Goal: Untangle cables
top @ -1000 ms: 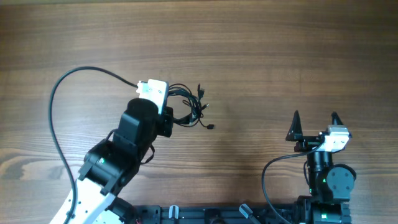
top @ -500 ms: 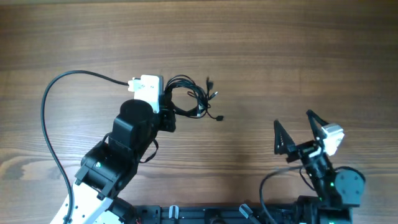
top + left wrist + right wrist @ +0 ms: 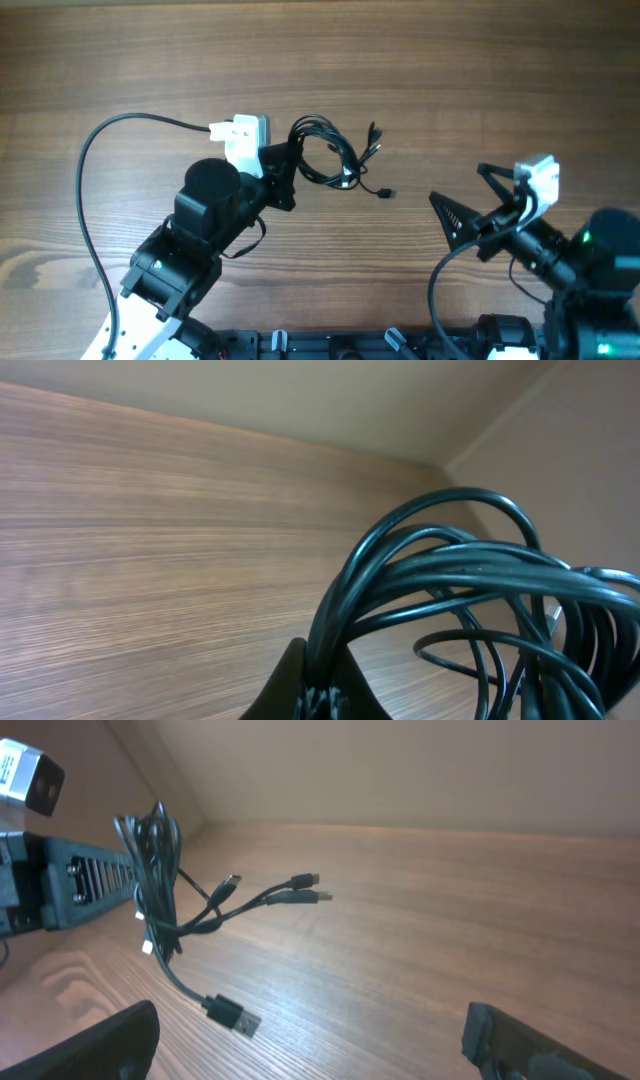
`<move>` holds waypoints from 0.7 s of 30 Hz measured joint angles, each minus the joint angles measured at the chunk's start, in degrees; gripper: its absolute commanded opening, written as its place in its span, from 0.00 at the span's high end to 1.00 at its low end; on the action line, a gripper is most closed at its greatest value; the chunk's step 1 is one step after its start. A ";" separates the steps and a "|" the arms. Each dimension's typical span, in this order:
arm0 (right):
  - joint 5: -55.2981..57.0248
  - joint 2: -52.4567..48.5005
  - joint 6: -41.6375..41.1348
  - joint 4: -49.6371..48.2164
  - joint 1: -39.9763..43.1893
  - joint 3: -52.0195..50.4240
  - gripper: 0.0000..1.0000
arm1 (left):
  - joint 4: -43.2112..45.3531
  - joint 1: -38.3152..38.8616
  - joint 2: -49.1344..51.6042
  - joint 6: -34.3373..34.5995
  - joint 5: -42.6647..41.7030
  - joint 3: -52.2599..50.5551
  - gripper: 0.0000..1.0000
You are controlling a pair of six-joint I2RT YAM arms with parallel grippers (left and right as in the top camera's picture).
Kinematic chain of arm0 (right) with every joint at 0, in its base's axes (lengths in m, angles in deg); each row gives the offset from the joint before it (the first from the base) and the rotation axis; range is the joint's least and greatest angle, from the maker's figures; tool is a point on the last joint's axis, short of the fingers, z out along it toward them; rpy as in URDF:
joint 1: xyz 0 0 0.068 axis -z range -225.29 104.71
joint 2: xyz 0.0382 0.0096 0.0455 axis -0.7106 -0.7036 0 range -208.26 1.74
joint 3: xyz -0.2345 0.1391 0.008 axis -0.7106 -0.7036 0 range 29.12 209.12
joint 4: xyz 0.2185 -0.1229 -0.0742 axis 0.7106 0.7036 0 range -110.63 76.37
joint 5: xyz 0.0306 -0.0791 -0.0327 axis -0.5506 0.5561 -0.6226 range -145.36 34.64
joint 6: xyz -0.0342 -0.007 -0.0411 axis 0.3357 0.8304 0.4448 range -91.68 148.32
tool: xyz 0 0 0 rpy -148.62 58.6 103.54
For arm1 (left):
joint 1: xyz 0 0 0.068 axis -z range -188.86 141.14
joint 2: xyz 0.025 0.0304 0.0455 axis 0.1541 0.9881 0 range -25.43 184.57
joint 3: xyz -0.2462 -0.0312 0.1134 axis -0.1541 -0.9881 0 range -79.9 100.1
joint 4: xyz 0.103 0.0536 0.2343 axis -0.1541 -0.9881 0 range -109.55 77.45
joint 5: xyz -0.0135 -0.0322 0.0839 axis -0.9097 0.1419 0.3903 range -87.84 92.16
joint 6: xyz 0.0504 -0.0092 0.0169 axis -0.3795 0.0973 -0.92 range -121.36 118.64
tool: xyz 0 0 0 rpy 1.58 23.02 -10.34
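One-handed holding step: pinches coiled bundle of thin black cables [image 3: 330, 155] in clamped left gripper [image 3: 292, 162], right gripper [image 3: 456, 183] splayed wide, empty; next probably needs seizing stray black plug [image 3: 232, 1017].

left arm [image 3: 190, 240] black, white base link | left wrist camera [image 3: 240, 138] white | right gripper [image 3: 457, 182] black

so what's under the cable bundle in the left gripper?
Only bare wooden table under the cables hanging from the left gripper. Unclear whether the USB plug touches it; the pinched stretch is hidden.
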 measured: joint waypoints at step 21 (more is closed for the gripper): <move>-15.50 -11.76 11.06 7.37 0.00 11.65 0.12 | 16.11 6.54 6.49 14.08 -11.17 -0.04 0.96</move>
